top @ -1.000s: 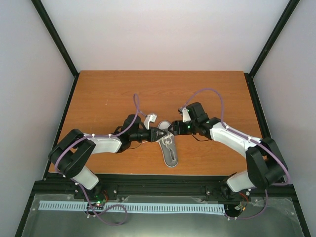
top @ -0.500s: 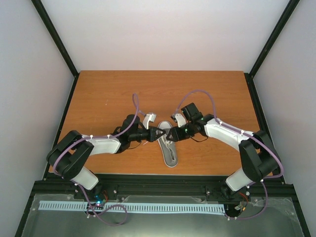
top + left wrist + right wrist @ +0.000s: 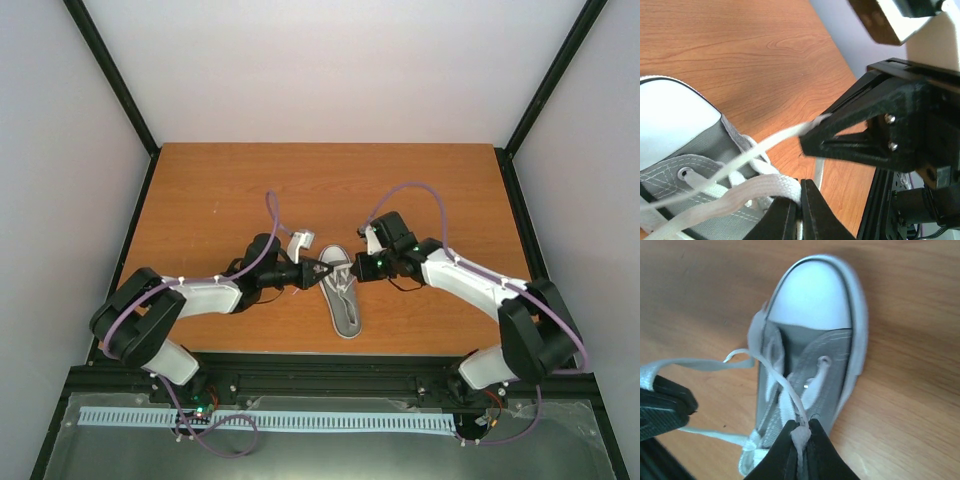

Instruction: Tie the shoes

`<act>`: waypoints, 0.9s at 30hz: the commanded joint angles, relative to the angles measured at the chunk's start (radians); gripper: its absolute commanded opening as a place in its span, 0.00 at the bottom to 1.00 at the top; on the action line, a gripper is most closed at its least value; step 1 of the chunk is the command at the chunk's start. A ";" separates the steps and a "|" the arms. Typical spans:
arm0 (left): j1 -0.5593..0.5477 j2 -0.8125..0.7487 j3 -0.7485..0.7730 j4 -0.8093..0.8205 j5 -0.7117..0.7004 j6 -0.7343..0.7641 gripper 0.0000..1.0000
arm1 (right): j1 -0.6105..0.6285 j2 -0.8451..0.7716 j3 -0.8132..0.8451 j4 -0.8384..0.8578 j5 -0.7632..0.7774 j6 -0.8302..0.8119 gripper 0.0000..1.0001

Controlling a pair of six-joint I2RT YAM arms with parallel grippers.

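Your L hand is pinched shut on a flat white lace strand, right over the eyelets. R hand is clamped tight on another strand, jaws fully together. Likely reason: one strand per hand lets you pull apart & cross or cinch w/o slipping. No knot formed yet. The shoe lies on the table directly under & btwn both hands. Its far end is beneath the fingertips and the rest runs toward the arm bases. The hands are near each other, tips apart.
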 commanded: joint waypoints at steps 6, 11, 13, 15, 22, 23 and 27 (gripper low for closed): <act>0.019 -0.040 -0.021 0.010 -0.005 0.036 0.06 | 0.005 -0.125 -0.150 0.017 0.319 0.309 0.10; 0.024 -0.046 -0.032 0.008 -0.001 0.043 0.05 | 0.005 -0.120 -0.275 0.066 0.202 0.392 0.19; 0.029 -0.055 -0.041 0.010 -0.002 0.043 0.05 | 0.005 -0.142 -0.318 0.081 0.183 0.407 0.24; 0.037 -0.071 -0.053 0.009 -0.002 0.043 0.05 | 0.005 -0.178 -0.329 0.061 0.210 0.395 0.36; 0.055 -0.121 -0.070 -0.046 0.006 0.064 0.05 | -0.004 -0.287 -0.250 0.116 0.231 0.217 0.76; 0.055 -0.130 -0.072 -0.054 0.005 0.068 0.05 | -0.005 -0.279 -0.232 0.138 0.197 0.177 0.78; 0.058 -0.156 -0.082 -0.079 -0.001 0.080 0.05 | -0.006 -0.203 -0.159 0.196 0.061 0.074 0.74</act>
